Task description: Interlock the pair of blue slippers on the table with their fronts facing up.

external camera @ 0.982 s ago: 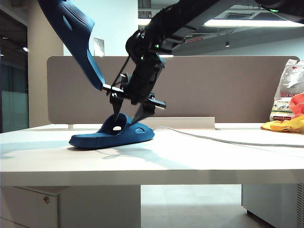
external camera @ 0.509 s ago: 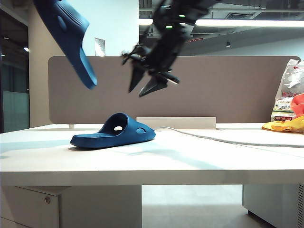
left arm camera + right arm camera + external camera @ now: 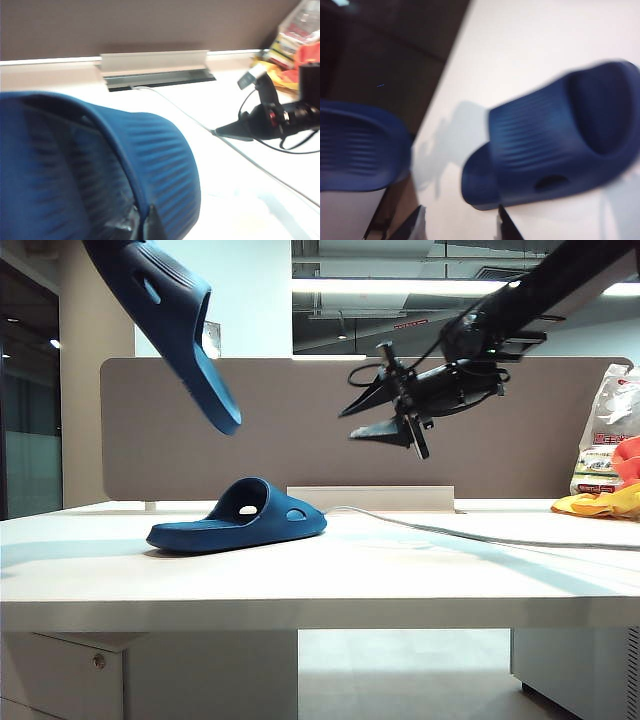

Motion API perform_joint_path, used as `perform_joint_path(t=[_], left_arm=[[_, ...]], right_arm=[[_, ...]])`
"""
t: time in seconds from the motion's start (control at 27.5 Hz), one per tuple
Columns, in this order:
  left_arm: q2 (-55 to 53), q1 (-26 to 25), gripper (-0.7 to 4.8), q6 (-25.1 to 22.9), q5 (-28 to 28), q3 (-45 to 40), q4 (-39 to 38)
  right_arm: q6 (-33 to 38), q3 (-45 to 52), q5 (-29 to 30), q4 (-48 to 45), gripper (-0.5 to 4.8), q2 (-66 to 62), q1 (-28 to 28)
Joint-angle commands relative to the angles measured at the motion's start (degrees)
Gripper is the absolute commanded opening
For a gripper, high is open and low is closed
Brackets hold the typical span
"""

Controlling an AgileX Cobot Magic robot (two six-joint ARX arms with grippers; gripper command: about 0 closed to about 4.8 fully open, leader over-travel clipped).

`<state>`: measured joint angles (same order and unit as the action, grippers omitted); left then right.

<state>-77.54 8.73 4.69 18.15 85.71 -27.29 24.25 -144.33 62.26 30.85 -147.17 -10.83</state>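
We see one dark blue rubber slipper (image 3: 240,516) lying flat on the wide white counter (image 3: 400,575), sole down, its long side running left to right in the outside view. Our left tool (image 3: 141,223) is pressed shut on the other dark blue rubber slipper (image 3: 170,315), which hangs tilted high up, above and to the left of the flat one. Our right tool (image 3: 382,412) is empty, with its tips spread apart, up in the air to the right of both slippers. The left arm is nearer for bringing the pair together. The held slipper's top is cut off, and the left tool's tips are out of the outside view.
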Motion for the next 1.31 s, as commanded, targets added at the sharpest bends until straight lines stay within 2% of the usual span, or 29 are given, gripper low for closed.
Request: perform_joint_path(t=[0.04,0.18,0.4,0.62,1.02,1.24,1.31], left_arm=[[0.61,0.04,-0.06,-0.11,1.16,0.33,1.16],[0.83,0.04,-0.06,0.26,1.18,0.33,0.63],[0.83,0.07,-0.06,0.26,1.16,0.33,-0.68],[0.83,0.07,-0.06,0.26,1.16,0.33,-1.16],[0.83,0.07,-0.06,0.24,1.11,0.31,-2.03],[0.83,0.07,-0.06,0.22,1.14,0.33,-2.38],[0.83,0.07,-0.06,0.22,1.14,0.31,-2.38]], right_arm=[[0.0,-0.24,3.28,-4.22,1.8,-1.11,0.15],[0.66,-0.26,3.67,-7.69,1.8,-2.64,-0.37],[1.64,-0.24,0.39,-9.16,1.8,-5.25,-1.79],[-0.26,-0.26,-8.17,-13.09,1.8,-5.92,-3.96],[-1.38,-0.24,-18.82,-15.63,1.8,-7.28,-6.69],[-1.77,-0.24,-20.15,-16.06,1.81,-8.35,-6.8],[-1.77,-0.24,-20.13,-16.11,1.96,-8.37,-6.78]])
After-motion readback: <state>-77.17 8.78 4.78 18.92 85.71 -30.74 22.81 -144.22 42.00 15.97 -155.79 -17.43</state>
